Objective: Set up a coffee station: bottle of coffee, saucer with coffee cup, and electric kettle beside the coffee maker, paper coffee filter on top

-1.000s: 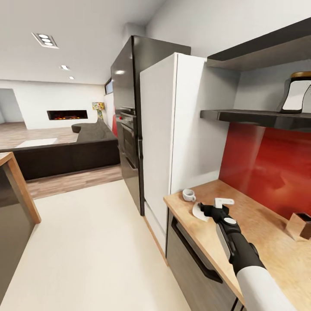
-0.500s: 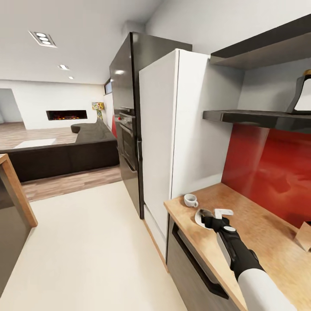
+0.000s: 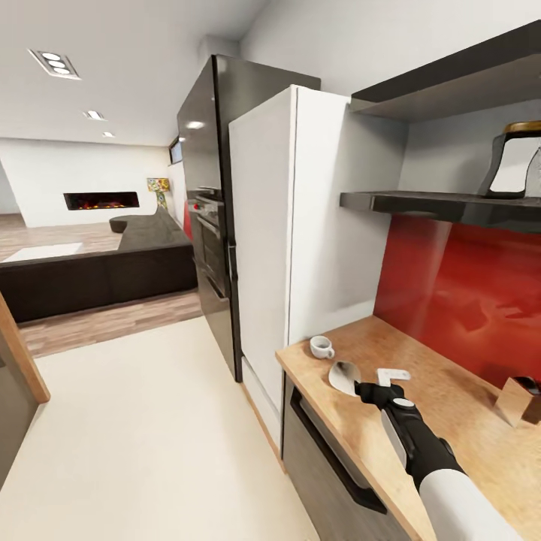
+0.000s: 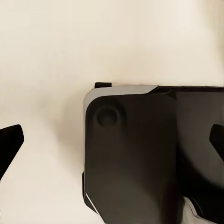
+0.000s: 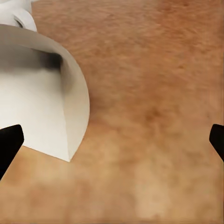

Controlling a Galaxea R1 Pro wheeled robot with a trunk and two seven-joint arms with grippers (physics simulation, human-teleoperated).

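1 paper coffee filter (image 3: 344, 376) and 1 coffee cup (image 3: 321, 346) sit on the wooden counter (image 3: 451, 406). The right arm stretches forward, its right gripper (image 3: 366, 391) spread wide just beside the filter. Left gripper (image 4: 112, 144) open over the floor.

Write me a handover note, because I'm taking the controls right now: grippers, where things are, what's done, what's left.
Left gripper: open, holding nothing, over the pale floor.
Right gripper: open, low over the wooden counter, right beside the paper filter, not gripping it.
The cup stands upright just beyond the filter. The coffee bottle is on the shelf.
Done: nothing placed yet.
Left: probably grab the filter first, then carry filter, cup and bottle to the coffee maker; saucer and kettle too.
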